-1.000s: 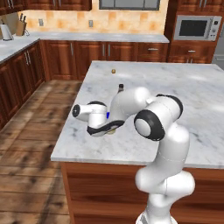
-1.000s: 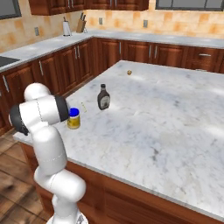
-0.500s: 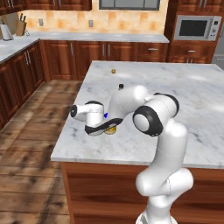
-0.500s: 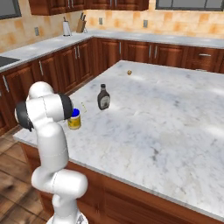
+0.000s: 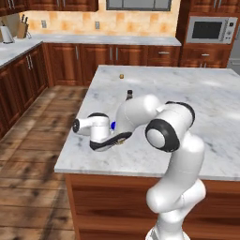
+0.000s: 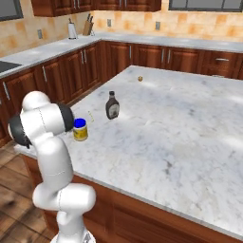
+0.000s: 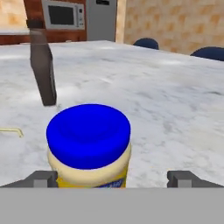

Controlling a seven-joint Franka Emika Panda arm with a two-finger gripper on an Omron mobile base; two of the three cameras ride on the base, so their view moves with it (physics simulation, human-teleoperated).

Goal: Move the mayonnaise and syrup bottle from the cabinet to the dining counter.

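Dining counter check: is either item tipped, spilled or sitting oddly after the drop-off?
Nothing stands out. The mayonnaise and the syrup bottle both stand upright on the dining counter, apart from each other, with no spill. The gripper is open around the jar.

A microwave (image 5: 206, 29) sits built into dark wood cupboards on the far wall. A knife block (image 6: 88, 27) and a paper towel roll (image 6: 72, 31) stand together (side by side) on the wall counter (image 6: 57, 47). Wooden plank floor (image 5: 28, 154) below.
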